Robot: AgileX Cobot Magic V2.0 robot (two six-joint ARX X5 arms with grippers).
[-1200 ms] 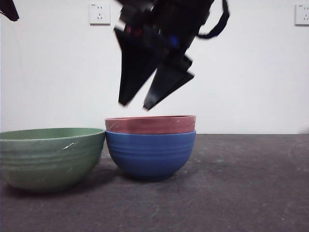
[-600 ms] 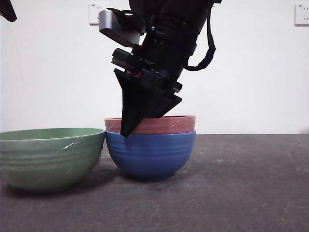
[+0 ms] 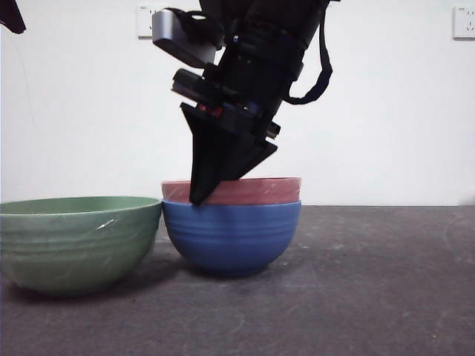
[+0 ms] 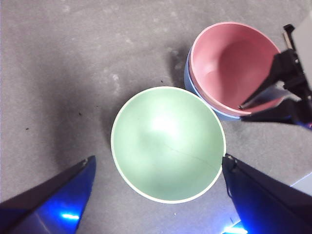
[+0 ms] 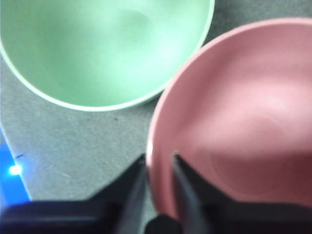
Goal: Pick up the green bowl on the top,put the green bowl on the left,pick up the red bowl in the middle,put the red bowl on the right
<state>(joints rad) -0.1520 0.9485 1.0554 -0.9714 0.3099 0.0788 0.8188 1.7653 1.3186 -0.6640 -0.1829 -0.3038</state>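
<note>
- Since a second ago the right gripper (image 3: 199,194) has come down from above the stacked bowls to the rim of the red bowl (image 3: 252,191); over the last half second it has barely shifted.
- From the front I see the dark arm entering from the top, its fingers (image 3: 211,167) pointing down and tilted, the tip overlapping the red bowl's rim on its side toward the green bowl (image 3: 74,241).
- On the right wrist view I note the right gripper's two fingers (image 5: 129,187) nearly closed across the red bowl's rim, one finger outside the wall, the other inside; the gap between them is narrow and filled by the rim.
- I cannot confirm from these views that the pads press firmly; the rim sits between them.
- The red bowl rests nested inside the blue bowl (image 3: 231,237), only its upper band showing above the blue rim.
- The green bowl stands upright on the tabletop (image 3: 371,297), just beside the blue bowl, its rim very close to or touching it.
- On the left wrist view the left gripper (image 4: 158,168) hangs above the green bowl with its fingers spread wide, one on each side of the bowl, holding nothing.
- Two wall sockets (image 3: 153,21) show on the white wall behind.
</note>
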